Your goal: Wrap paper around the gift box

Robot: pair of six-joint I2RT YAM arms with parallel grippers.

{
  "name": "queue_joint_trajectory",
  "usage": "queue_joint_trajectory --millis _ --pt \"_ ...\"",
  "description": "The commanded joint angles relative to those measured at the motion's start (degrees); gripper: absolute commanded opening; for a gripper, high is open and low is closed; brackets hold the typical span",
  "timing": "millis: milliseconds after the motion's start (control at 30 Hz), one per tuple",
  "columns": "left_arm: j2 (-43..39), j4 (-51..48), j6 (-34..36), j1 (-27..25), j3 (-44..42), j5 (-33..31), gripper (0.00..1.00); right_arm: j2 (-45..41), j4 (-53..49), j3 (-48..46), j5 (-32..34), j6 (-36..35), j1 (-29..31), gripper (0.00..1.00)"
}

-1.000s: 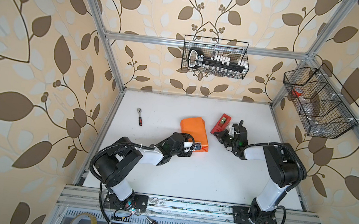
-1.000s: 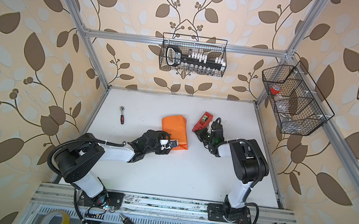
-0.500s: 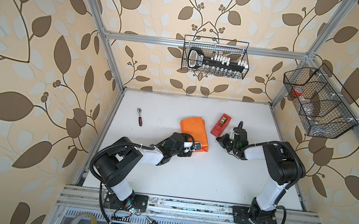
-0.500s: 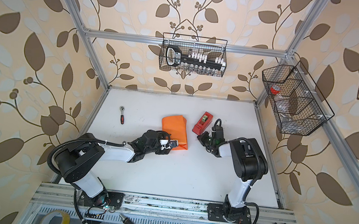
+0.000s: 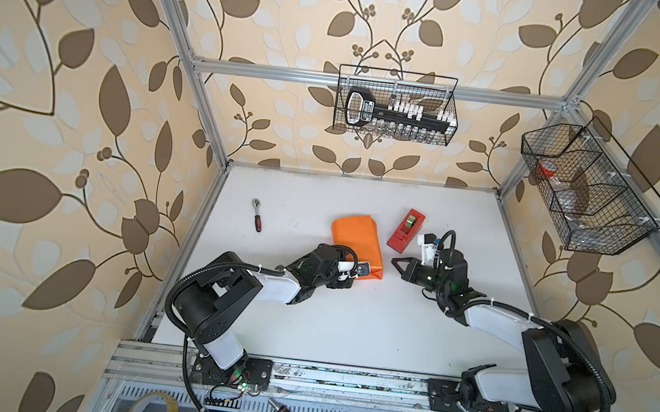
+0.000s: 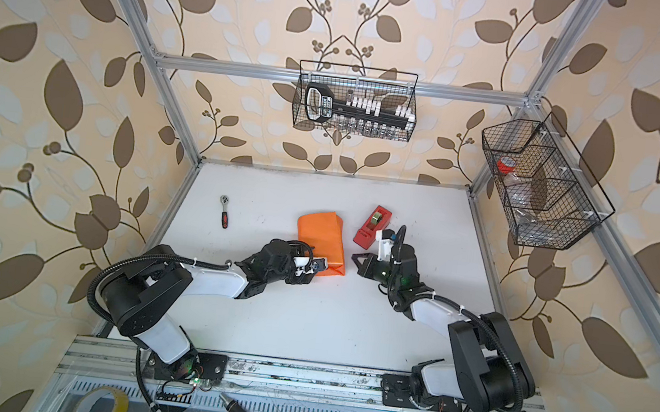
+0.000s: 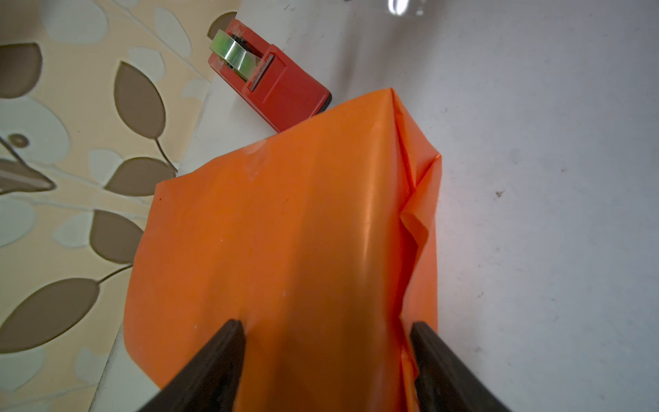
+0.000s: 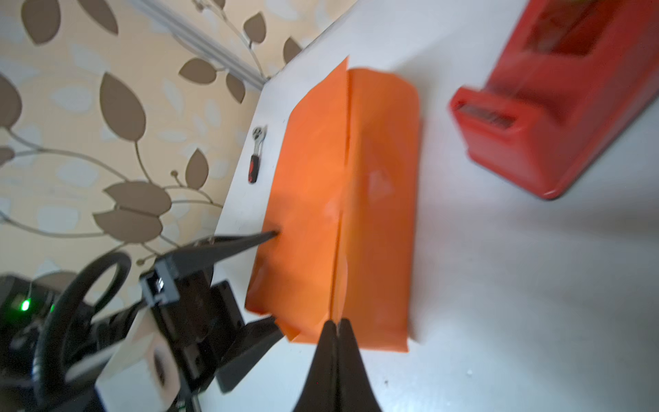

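Paper [image 5: 357,241]: bright orange face outward, it was found folded into an oblong parcel and laid flat at the middle of the white table [image 5: 348,334]. A lengthwise seam was shown in the right wrist view, and loose folds along one long edge in the left wrist view.

Gift box: it was wholly covered by the paper and could not be made out.

Left gripper [image 5: 364,270]: the jaws were held wide apart at the parcel's near end, towards its left edge, with both fingertips [image 7: 231,333] set against the paper.

Right gripper [image 5: 394,260]: the fingers were pressed together to a single point, held just beside the parcel's right edge near its front corner. Whether the paper was touched, or anything pinched, could not be told.

Red tape dispenser [image 5: 405,235]: it was stood just right of the parcel's far end, apart from it, with a roll of clear tape mounted.

Ratchet wrench [image 5: 256,216]: it was laid well to the left of the parcel.
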Motion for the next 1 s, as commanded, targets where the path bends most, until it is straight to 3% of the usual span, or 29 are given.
queue_joint_trajectory --millis 0,300,967 --pt "2.56 -6.54 0.89 1.35 0.14 -0.79 0.73 -0.12 1.37 -1.17 -2.16 -6.03 4.63 0.00" --pt "2.35 -6.55 0.70 1.36 0.01 -0.86 0.73 8.00 7.66 1.18 -1.62 -8.28 11.30 0.00" --pt "2.54 -6.79 0.73 1.51 0.15 -0.80 0.73 15.30 10.90 4.41 -0.96 -8.95 12.88 0.00"
